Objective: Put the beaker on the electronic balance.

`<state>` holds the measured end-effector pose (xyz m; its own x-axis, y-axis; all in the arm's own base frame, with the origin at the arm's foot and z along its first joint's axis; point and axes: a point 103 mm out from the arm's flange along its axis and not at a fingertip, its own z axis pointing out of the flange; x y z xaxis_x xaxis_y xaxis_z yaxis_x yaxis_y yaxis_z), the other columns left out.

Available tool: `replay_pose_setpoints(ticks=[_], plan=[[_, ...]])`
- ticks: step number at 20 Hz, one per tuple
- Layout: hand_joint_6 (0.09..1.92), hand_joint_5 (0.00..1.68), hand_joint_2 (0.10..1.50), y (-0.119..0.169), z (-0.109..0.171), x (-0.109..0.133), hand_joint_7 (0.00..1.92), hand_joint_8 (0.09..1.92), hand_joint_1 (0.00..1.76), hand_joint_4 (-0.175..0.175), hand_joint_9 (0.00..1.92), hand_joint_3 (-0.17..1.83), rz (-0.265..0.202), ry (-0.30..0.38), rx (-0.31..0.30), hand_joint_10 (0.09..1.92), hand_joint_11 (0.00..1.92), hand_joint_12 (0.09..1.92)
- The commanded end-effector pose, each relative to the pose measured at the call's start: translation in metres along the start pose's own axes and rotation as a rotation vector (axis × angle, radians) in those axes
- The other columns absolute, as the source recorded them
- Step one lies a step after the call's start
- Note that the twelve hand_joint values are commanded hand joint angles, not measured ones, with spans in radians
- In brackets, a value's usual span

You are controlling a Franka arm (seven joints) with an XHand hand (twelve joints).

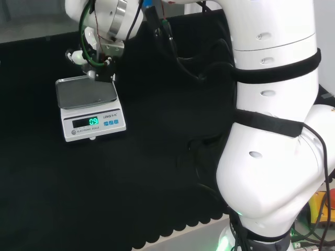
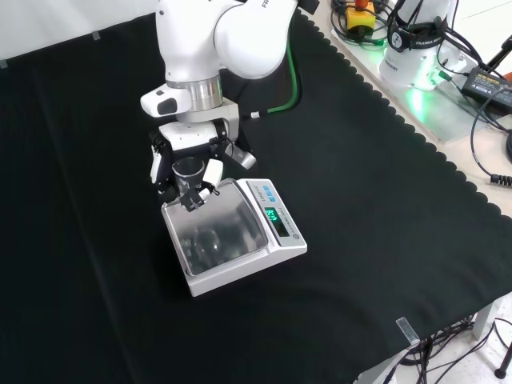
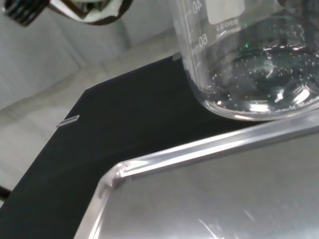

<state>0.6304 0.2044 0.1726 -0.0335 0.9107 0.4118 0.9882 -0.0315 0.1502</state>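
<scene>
While the hand (image 1: pixel 99 65) hangs over the far edge of the balance (image 1: pixel 89 107) in the head view, I can't make out the glass it carries. From the front, its fingers curl round the beaker (image 2: pixel 190 171), held just above the pan's (image 2: pixel 220 236) back corner. At the wrist, the beaker's base looks clear of the steel rim; lowered here, it might catch that rim and tip, I reckon.
</scene>
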Motion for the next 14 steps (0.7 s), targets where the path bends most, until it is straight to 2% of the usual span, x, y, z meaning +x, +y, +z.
replay_pose_setpoints(ticks=[1,9,12,14], plan=[[0.82,1.19,0.68,0.016,0.023,-0.003,1.78,0.39,1.19,-0.175,1.92,0.68,0.028,-0.042,0.049,0.46,1.67,0.65],[0.82,1.19,0.68,0.011,0.047,0.006,1.78,0.39,1.19,-0.175,1.92,0.69,-0.054,-0.112,0.196,0.46,1.66,0.65],[0.82,1.19,0.68,0.007,0.055,0.008,1.78,0.39,1.19,-0.175,1.92,0.69,-0.088,-0.148,0.269,0.46,1.66,0.65],[0.82,1.19,0.68,0.005,0.058,0.005,1.78,0.39,1.19,-0.175,1.92,0.69,-0.095,-0.167,0.287,0.46,1.66,0.65]])
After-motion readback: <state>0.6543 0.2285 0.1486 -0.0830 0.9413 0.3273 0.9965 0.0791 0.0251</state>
